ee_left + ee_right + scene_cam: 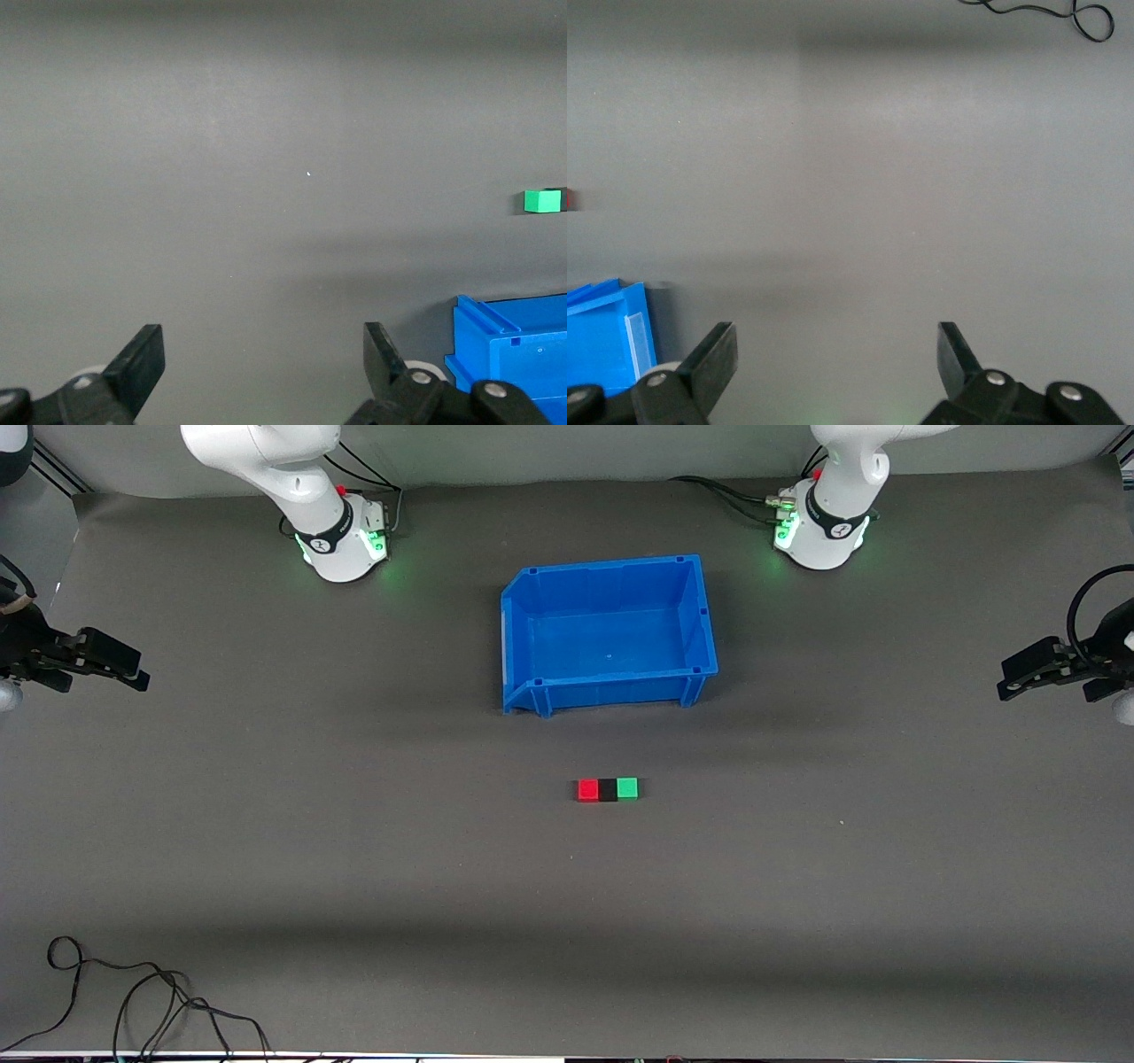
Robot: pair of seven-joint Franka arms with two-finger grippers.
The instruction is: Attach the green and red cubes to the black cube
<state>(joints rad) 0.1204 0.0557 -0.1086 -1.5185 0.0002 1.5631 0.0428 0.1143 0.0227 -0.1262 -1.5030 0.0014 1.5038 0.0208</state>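
The red cube (587,789), black cube (608,790) and green cube (627,787) lie touching in one row on the grey mat, black in the middle, nearer the front camera than the blue bin (602,567). My left gripper (1004,680) is open and empty, up at the left arm's end of the table. Its wrist view (264,354) shows the green cube (541,201) far off. My right gripper (143,671) is open and empty at the right arm's end. Its wrist view (837,354) shows a sliver of the red cube (569,199).
The blue bin is empty and stands mid-table between the arm bases; it also shows in the left wrist view (514,341) and the right wrist view (602,336). Loose black cables (133,1001) lie at the mat's front corner at the right arm's end.
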